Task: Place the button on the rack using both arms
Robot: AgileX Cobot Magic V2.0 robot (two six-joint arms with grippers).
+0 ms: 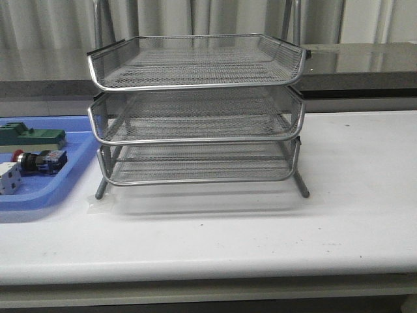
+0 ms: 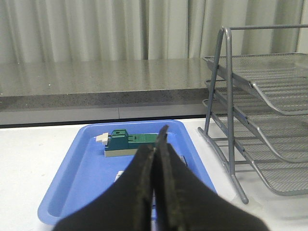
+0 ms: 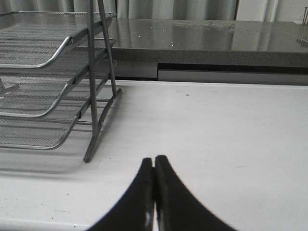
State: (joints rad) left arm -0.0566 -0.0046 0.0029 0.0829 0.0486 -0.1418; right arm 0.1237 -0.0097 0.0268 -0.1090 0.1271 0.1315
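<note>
Evidently the task has not yet begun in earnest: the button (image 1: 39, 160) lies on its side in the blue tray (image 1: 39, 195) at about nine o'clock in the front view, red head pointing toward the left edge, with the green block (image 1: 32, 136) just beyond it and the white block (image 1: 9, 178) just nearer. The rack (image 1: 199, 111) stands on the white counter (image 1: 260, 228) at the centre of that view, all three mesh tiers bare, and neither arm shows there.

From the left wrist view, the left gripper (image 2: 156, 159) hangs over the near part of the blue tray, its black fingers (image 2: 139, 183) pressed together with nothing between them; the green block sits ahead at roughly twelve o'clock, and the button itself is hidden behind the fingers. In the right wrist view, the right gripper (image 3: 154, 178) is likewise closed and empty, over bare counter, with the rack's leg at about ten o'clock.

My reading is that the pick-up step is yet to start. The next move likely calls for the left fingers to spread, come down over the button's body between its two neighbours without nudging them, and close across its narrow width.
</note>
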